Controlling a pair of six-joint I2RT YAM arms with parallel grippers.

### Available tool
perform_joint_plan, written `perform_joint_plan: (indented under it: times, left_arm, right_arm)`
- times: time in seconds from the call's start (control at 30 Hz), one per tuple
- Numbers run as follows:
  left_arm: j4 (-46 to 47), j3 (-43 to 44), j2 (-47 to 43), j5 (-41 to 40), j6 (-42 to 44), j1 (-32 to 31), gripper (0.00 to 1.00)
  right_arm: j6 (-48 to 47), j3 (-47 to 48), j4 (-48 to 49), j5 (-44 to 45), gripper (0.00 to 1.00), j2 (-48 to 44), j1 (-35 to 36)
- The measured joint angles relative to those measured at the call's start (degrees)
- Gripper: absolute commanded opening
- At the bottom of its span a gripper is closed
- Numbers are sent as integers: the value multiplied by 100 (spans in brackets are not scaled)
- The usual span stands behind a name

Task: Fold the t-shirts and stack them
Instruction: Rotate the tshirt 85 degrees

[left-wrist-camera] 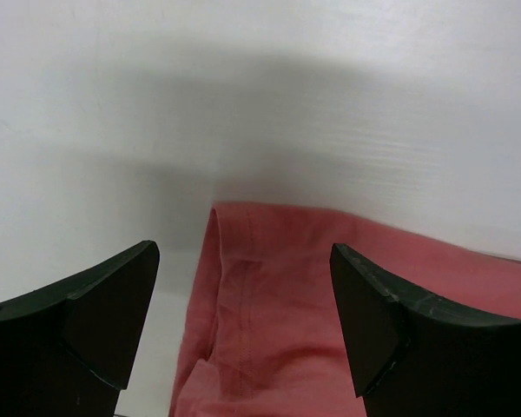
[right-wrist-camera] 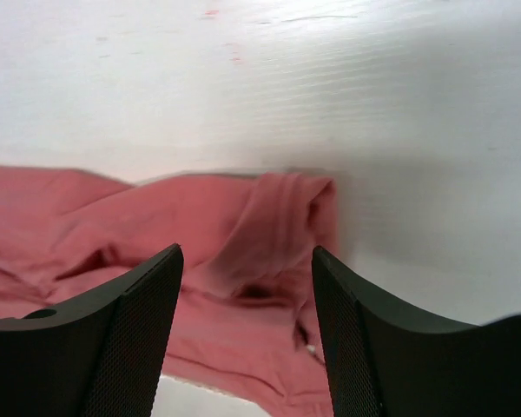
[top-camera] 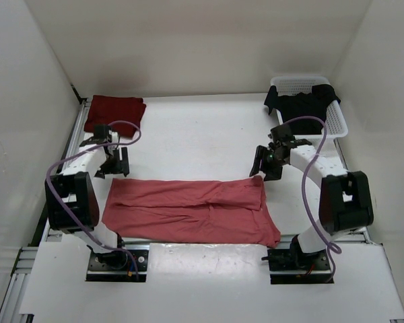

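The salmon pink t-shirt [top-camera: 188, 212] is lying on the near part of the white table [top-camera: 202, 134], spread as a long, wrinkled band running left to right between the two arms. Its near right corner is reaching toward the base of the right arm. In the left wrist view its far left corner [left-wrist-camera: 330, 304] is showing a stitched seam and a folded edge. In the right wrist view its far right corner [right-wrist-camera: 156, 226] is bunching into a small raised fold.

The left gripper [top-camera: 114, 163] is hanging just above the shirt's far left corner. Its two fingers are standing wide apart [left-wrist-camera: 243, 261], and nothing is sitting between them. The right gripper [top-camera: 266, 165] is hovering over the far right corner. Its fingers are also standing apart [right-wrist-camera: 245, 256], gripping nothing, with the cloth lying below them.

The dark maroon t-shirt [top-camera: 114, 111] is resting folded in the far left corner of the table, well apart from the pink one. The black t-shirt [top-camera: 303, 102] is lying in the white basket [top-camera: 333, 121] at the far right, with part of it draping over the basket's left rim.
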Motion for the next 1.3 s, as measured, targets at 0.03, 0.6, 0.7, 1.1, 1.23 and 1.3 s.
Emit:
perform_joint_plan:
  times: [0.03,0.6,0.7,1.1,1.23,1.3]
  left_arm:
    - [-24,-31,85,2,0,37,90]
    - [-131,-293,374,138,0,780,91]
    - [-133,-291,243,149,0,920,92]
    - [-457,-92,131,249,-2,975,92]
    - [-586,-90,136,378,-2,837,92]
    - [-621,-90,136,498,-2,669,92]
  right_arm:
    - [-22,0,9,-13,66,131,-39]
    - [299,-258,374,-686,0,1036,-136]
    - [321,741,61,-584,0,1665,-118]
    - [824,7809,522,-153,66,5783,330]
    - [616,7469,905,-87,78,5628,704]
    - [468,7010,920,199,79,5239,907]
